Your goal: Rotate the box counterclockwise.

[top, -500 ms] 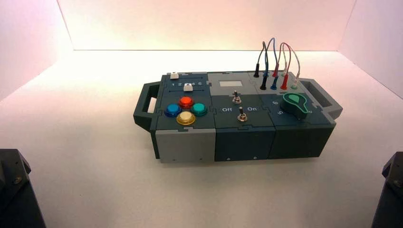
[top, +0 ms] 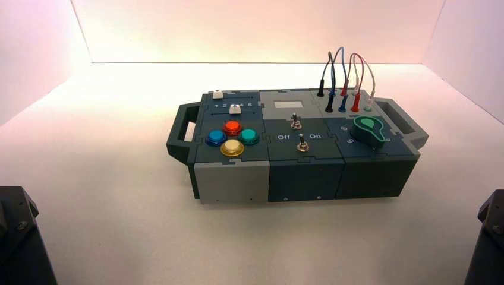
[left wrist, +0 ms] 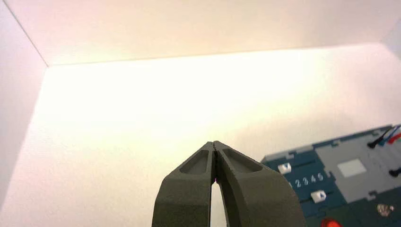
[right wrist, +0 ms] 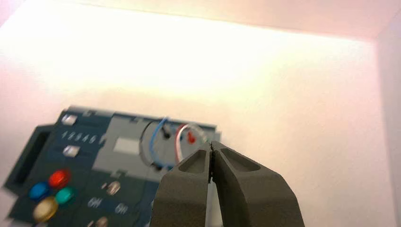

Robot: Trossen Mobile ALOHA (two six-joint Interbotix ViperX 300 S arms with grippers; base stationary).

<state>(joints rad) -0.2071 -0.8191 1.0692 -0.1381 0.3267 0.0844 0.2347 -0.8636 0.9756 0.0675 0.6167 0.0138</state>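
Large dark teal-grey rectangular control box (top: 297, 148) with looped end handles, resting in the middle of the pale worktop (top: 119, 225), long side facing the robot, touched by nothing. One light-grey front corner block (top: 232, 183) at the box's left end. Above that corner, on the top face, four round buttons in a cluster: red (top: 232, 127), blue (top: 216, 138), teal (top: 249, 136) and yellow (top: 232, 147). Behind the buttons, two slider tracks with white caps (left wrist: 284, 168), numerals 2 3 4 5 readable between the tracks in the left wrist view. In the box's middle section, two small metal toggle switches (top: 295, 122) and a light-grey panel behind them. Toward the box's right end, a green knob (top: 369, 130), and behind it a bunch of plugged-in wires (top: 345, 77) in black, blue, red and white arching upward. Left tool (left wrist: 214, 147) clenched, tips pressed together, hanging over bare worktop well apart from the box's left end. Right tool (right wrist: 211, 147) likewise clenched on nothing, held above and well apart from the box's wired end. Pale walls (top: 255, 29) enclosing the worktop behind and to both sides of the box.
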